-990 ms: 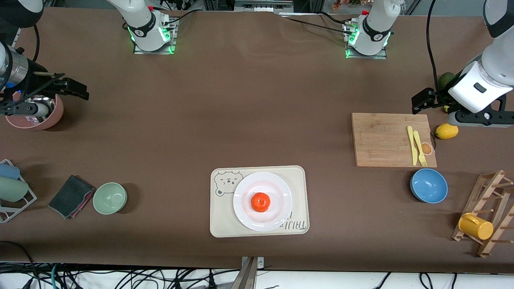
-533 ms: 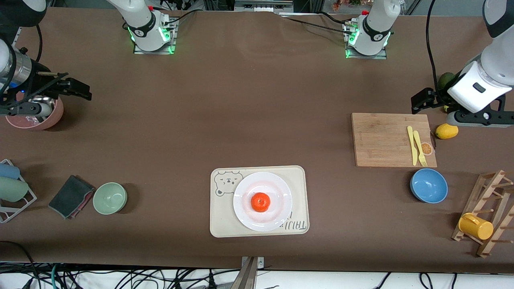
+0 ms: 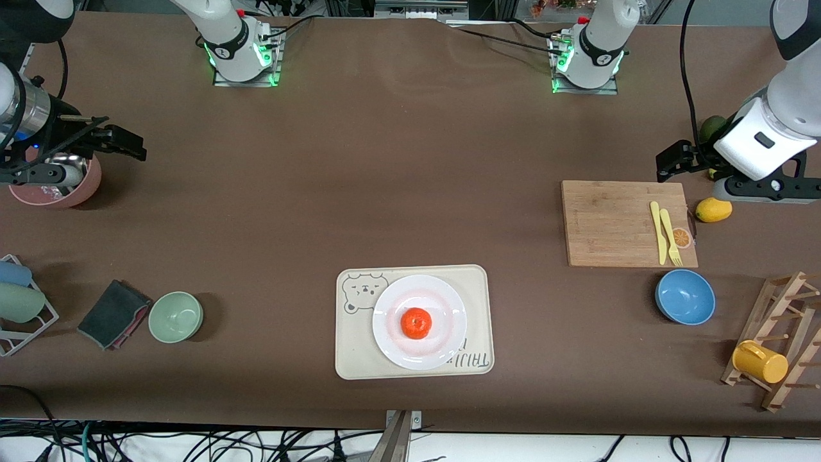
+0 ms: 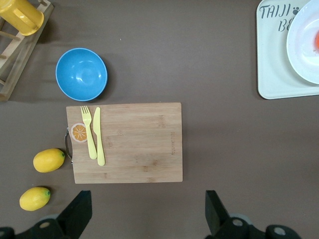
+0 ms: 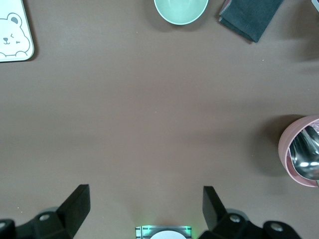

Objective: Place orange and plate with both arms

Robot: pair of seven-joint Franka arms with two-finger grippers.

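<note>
Orange sits centered on the plate, plate on the bear tray, at the near middle of the tabletop — looks like the finished layout, fruit in the dish's low middle so it won't roll. Nothing grips either one. Green bowl and dark cloth lie toward the right arm's end, about level with the tray; blue bowl and the rack with the yellow mug toward the left arm's end. Farther back, cutting board carries a yellow knife and fork; lemon just beside the board. Left gripper hangs over bare tabletop by the board's farther edge, jaws wide, empty. Right gripper hangs beside the pink bowl, jaws wide, empty too. Both arms are parked at the table's ends, well apart from the plate, probably to leave the placement untouched. Judged done, or very close.
</note>
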